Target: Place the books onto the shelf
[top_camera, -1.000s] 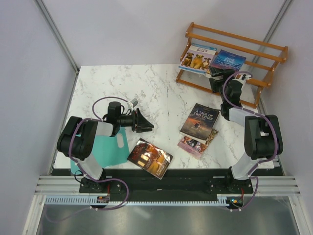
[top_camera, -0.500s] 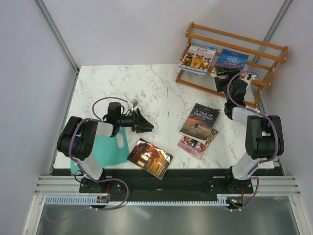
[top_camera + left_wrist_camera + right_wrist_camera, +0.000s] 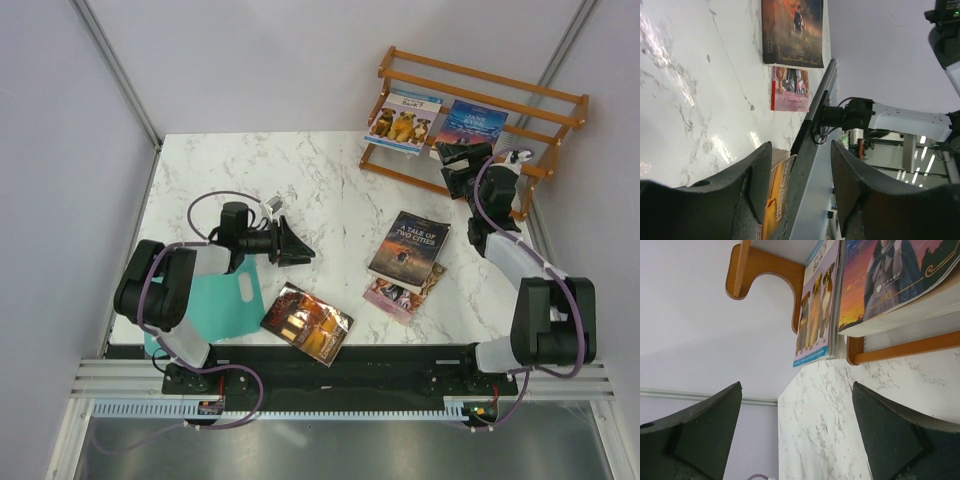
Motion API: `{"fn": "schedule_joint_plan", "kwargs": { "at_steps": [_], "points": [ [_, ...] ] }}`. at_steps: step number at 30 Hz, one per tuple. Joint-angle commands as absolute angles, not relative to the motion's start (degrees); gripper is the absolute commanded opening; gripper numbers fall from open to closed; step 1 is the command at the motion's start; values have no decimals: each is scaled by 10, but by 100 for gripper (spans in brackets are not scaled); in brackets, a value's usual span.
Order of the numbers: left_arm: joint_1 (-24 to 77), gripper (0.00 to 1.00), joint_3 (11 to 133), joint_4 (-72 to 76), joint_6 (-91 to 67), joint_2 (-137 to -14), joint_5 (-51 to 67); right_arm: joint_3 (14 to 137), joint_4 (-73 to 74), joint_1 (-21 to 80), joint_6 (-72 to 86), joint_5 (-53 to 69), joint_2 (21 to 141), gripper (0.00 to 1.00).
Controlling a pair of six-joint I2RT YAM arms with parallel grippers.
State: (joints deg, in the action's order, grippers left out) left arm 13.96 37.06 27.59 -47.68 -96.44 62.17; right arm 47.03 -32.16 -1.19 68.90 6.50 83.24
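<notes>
Along the near edge of the table [image 3: 300, 170] the dark red-brown book [image 3: 307, 322] lies flat, just beside the teal sheet [image 3: 222, 305] at the near left corner. Toward the right edge the pink-purple book [image 3: 403, 292] lies flat too, with A Tale of Two Cities [image 3: 410, 245] touching its far side and seemingly overlapping it. The left gripper [image 3: 296, 246] hangs over the middle of the table, just beyond the red-brown book, pointing right. Its jaws are partly apart with nothing between them.

At the far right corner the shelf [image 3: 480, 80] holds the dog book [image 3: 403, 118] and Jane Eyre [image 3: 472, 122], leaning side by side on its lower tier. The right gripper [image 3: 456, 156] sits just in front of Jane Eyre, spread wide and empty.

By my count two of the five books are placed and three are not yet lifted, so the task is a little under halfway.

The right wrist view shows how the shelved pair sits: covers outward, edges touching, bottoms against the front rail. It shows none of the flat books. The left wrist view looks low across the marble at the two right-hand books and catches a corner of the red-brown one by its lower finger. Only the overhead view takes in all five.
</notes>
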Motion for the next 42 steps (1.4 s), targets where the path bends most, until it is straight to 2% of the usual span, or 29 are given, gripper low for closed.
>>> {"fn": "schedule_joint_plan", "kwargs": {
  "at_steps": [1, 4, 10, 17, 28, 32, 42],
  "points": [
    [145, 59, 450, 147, -366, -923, 568, 478, -131, -4, 571, 75, 726, 98],
    [161, 61, 500, 62, -322, -931, 526, 476, 27, -3, 519, 54, 664, 98],
    [210, 63, 581, 30, -333, -1012, 481, 372, 153, -3, 515, 32, 571, 98],
    [279, 64, 683, 16, -346, -1116, 472, 287, 131, -3, 556, 47, 593, 98],
    [314, 64, 788, 14, -376, -1235, 461, 280, -15, -3, 535, 51, 720, 98],
    [320, 64, 810, 9, -381, -1260, 459, 294, -25, -3, 526, 43, 763, 98],
    [324, 63, 824, 4, -381, -1271, 454, 308, 27, -3, 494, -49, 700, 98]
  ]
}}
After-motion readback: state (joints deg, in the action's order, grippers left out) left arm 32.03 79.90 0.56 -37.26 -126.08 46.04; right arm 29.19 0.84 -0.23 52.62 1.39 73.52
